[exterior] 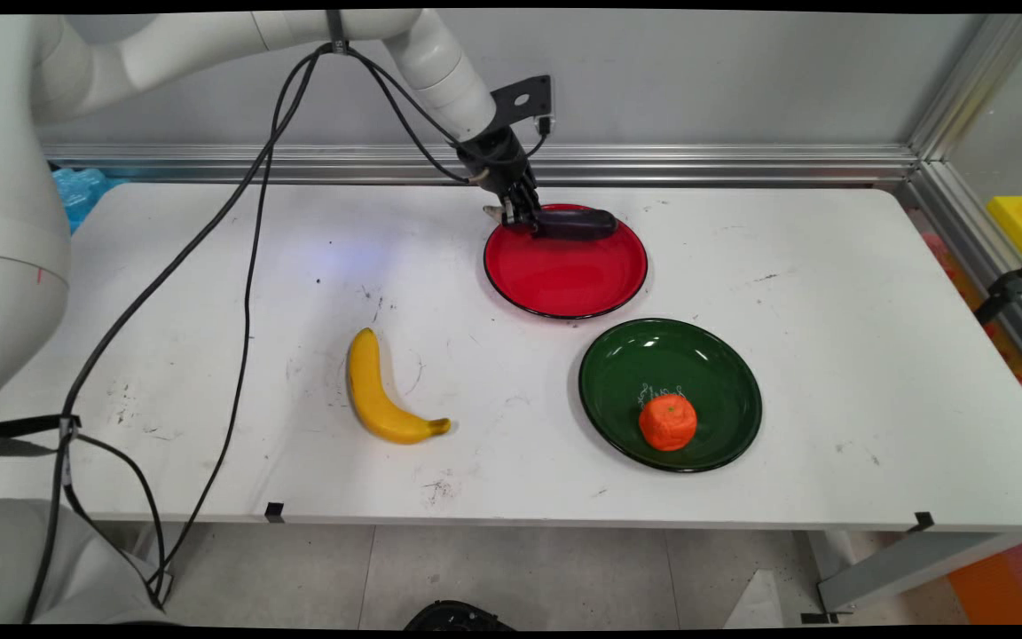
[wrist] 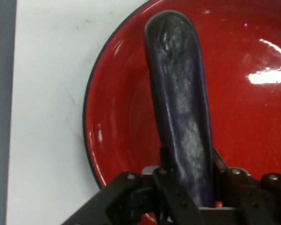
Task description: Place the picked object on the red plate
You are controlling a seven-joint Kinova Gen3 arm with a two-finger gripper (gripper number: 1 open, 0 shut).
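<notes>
A dark purple eggplant (exterior: 575,223) lies along the far rim of the red plate (exterior: 566,277). My gripper (exterior: 522,216) is down at the plate's far left edge, shut on the eggplant's left end. In the hand view the eggplant (wrist: 180,108) stretches away from between the fingers (wrist: 165,174), over the red plate (wrist: 239,117). The plate's dark rim and white table show at the left.
A green plate (exterior: 706,355) with an orange fruit (exterior: 667,422) on it sits to the near right of the red plate. A yellow banana (exterior: 375,390) lies on the table toward the near left. Black cables (exterior: 245,293) hang over the table's left side.
</notes>
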